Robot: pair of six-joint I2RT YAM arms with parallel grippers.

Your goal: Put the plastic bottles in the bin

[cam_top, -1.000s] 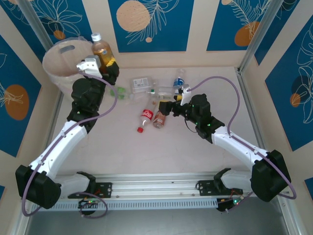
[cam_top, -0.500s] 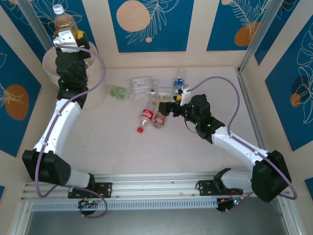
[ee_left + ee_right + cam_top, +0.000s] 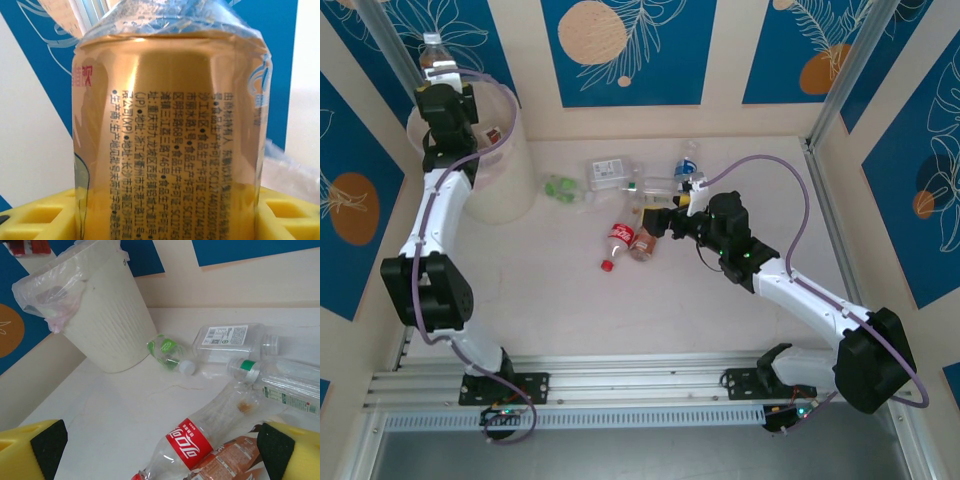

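holding a gold-labelled bottle (image 3: 170, 125) tight in the left gripper (image 3: 439, 78) up at the bin (image 3: 508, 185) rim; right gripper (image 3: 663, 222) spread wide, empty, near the red-labelled bottle (image 3: 190, 445) on the table (image 3: 570, 300).

The bin (image 3: 505, 190), a round cream-white ribbed bucket lined with a clear bag, stands upright at the upper left of the top view. Just past its upper-left rim, an amber bottle (image 3: 433, 47) with a white cap and gold label is upright, clamped in the left gripper (image 3: 170, 220).

6 more bottles lie mid-frame:
- a crumpled green bottle (image 3: 560, 187), nearest the bin
- a white-labelled clear bottle (image 3: 610, 172)
- a green-capped clear bottle (image 3: 655, 187)
- a blue-labelled bottle (image 3: 687, 160)
- a red-labelled cola bottle (image 3: 619, 240), just beside a brown-labelled bottle (image 3: 645, 243)
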